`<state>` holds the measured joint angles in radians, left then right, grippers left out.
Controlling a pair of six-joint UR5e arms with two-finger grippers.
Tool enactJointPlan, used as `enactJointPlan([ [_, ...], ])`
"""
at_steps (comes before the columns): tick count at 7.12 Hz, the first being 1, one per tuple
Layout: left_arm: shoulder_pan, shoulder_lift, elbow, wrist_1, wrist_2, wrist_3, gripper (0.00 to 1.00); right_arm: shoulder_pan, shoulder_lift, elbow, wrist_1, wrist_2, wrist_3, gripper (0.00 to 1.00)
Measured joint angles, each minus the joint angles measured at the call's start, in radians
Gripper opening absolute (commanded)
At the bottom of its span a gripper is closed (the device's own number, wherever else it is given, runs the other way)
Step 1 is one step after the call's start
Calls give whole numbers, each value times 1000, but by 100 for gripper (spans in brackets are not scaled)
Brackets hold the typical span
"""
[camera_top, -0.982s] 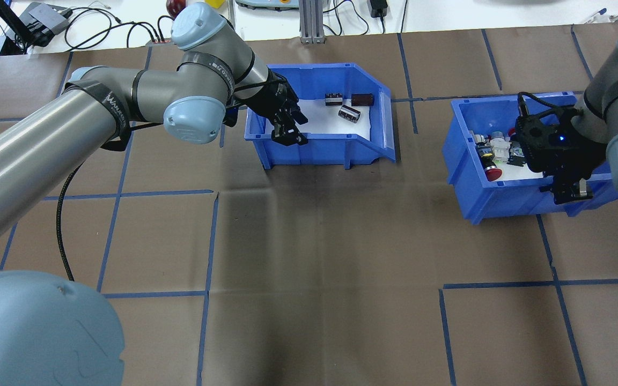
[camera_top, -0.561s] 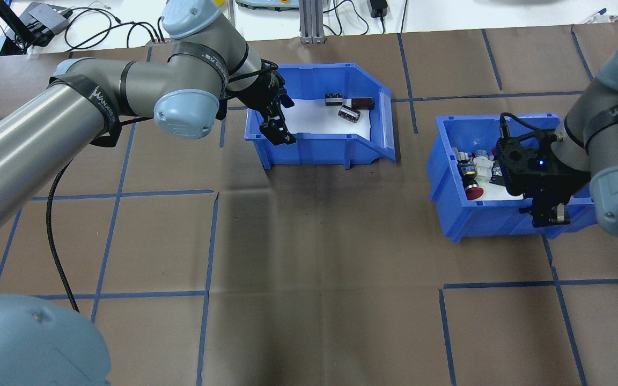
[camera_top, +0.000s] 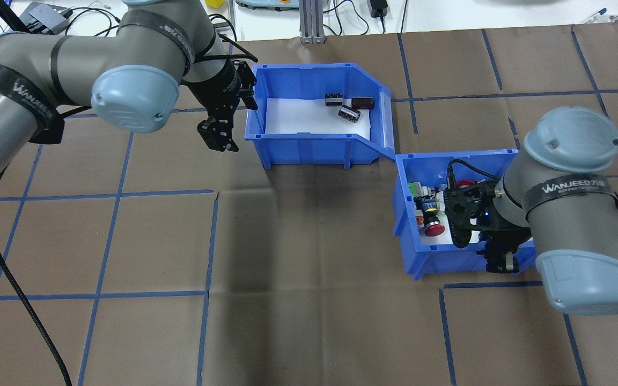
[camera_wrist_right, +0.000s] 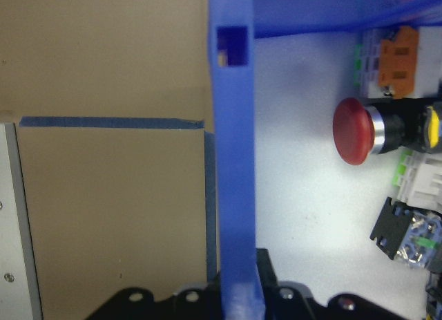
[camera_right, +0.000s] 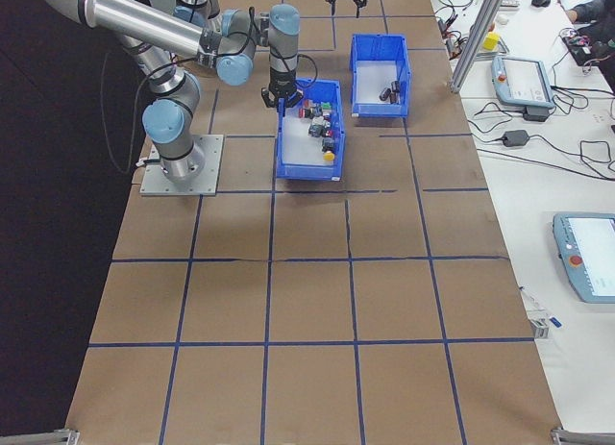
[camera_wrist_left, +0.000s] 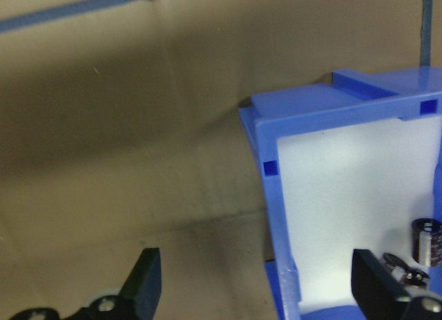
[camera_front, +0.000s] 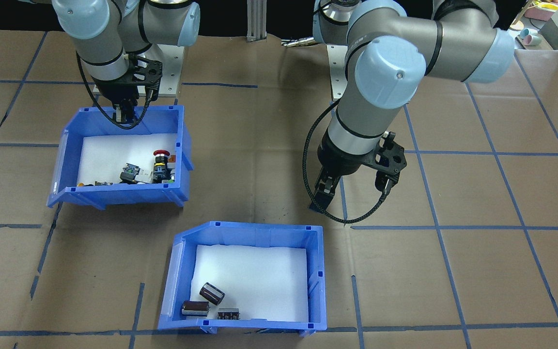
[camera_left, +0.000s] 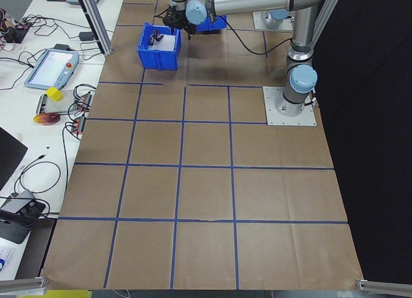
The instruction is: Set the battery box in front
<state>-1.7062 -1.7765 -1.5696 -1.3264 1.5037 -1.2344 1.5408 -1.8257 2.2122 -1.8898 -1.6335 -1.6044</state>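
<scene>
1. My left gripper point(camera_top: 218, 135) hangs empty with its jaws spread wide, just beside the end wall of the battery box point(camera_top: 309, 149) and clear of it.
2. The battery box sits at the far side of the table from my base, its white foam liner point(camera_front: 250, 281) carrying three dark cells point(camera_top: 349, 105) bunched near the slanted front.
3. My right gripper point(camera_top: 499, 260) is clamped on the near wall of the switch bin point(camera_top: 408, 236); the wrist view shows the blue wall running between my fingers.
4. As I judge it, the step in hand is sorting the two bins front to back. To do it well I should keep the switch bin level in the air while I carry it, so the red mushroom button point(camera_wrist_right: 356, 132) and its neighbours do not tumble, and keep its corner off the battery box, which it nearly touches.
5. Readable writing: "WANJEED" on the black band around my right forearm point(camera_top: 572, 187), and again on my left arm's band point(camera_top: 30, 99).
</scene>
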Motion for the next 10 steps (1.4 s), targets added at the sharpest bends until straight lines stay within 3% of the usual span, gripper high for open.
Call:
enactJointPlan([
  [2,23,121,-1,-134,112,355,99,174,2,2,-19,-5,181,9],
  [3,35,167,-2,-192,128,539,99,266,7,3,-40,-6,277,9],
  [5,47,223,-6,-247,127,887,99,401,39,2,-109,-6,422,9],
  [7,50,258,-29,-256,114,1096,99,503,111,0,-210,-7,528,9],
  [9,49,311,-68,-256,106,1180,99,570,170,-2,-280,-10,580,9],
  [10,47,353,-95,-257,106,1171,99,579,184,-2,-289,-11,589,18],
])
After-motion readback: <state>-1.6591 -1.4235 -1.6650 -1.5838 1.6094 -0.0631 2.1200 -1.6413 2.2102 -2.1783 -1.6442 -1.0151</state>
